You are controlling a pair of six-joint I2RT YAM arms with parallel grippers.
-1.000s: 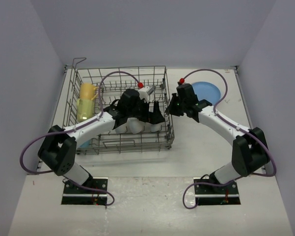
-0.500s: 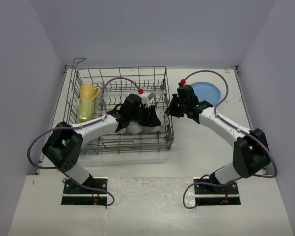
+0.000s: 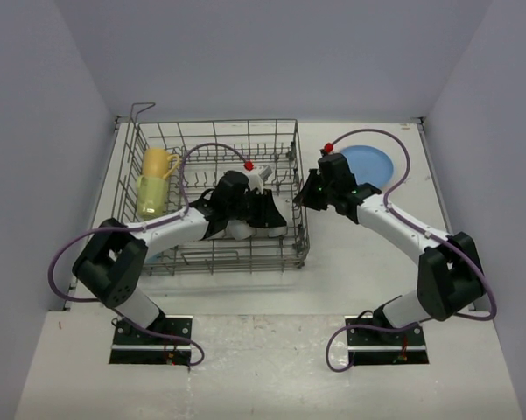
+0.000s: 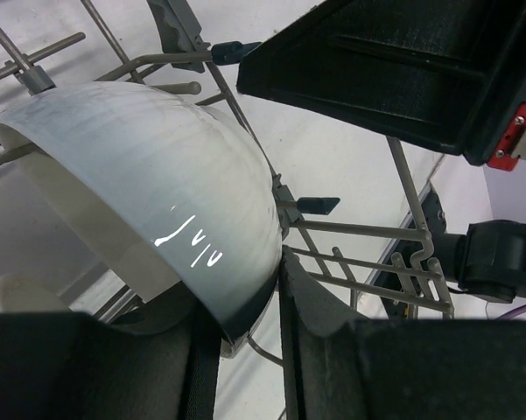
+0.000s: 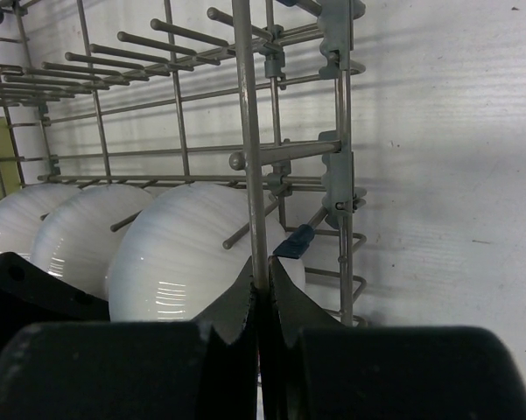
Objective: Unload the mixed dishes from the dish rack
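Note:
The grey wire dish rack (image 3: 157, 140) sits at the left of the table. My left gripper (image 3: 261, 214) reaches into its right half. In the left wrist view the jaws (image 4: 249, 324) are shut on the rim of a white bowl (image 4: 157, 175) that leans on the tines. My right gripper (image 3: 305, 194) is at the rack's right wall, shut on its level top wire (image 5: 249, 131). Behind that wire stand three white bowls (image 5: 179, 245) in a row. A yellow mug (image 3: 156, 163) lies at the rack's left end. A blue plate (image 3: 368, 163) lies flat on the table to the right.
A second yellowish cup (image 3: 149, 194) lies just below the yellow mug. The rack's tines and side wires surround both grippers closely. White walls close in the table at the back and both sides.
My left gripper's jaws have gone from wide open to shut on the white bowl's rim, moving slightly deeper into the rack. The right gripper keeps its hold on the wire.

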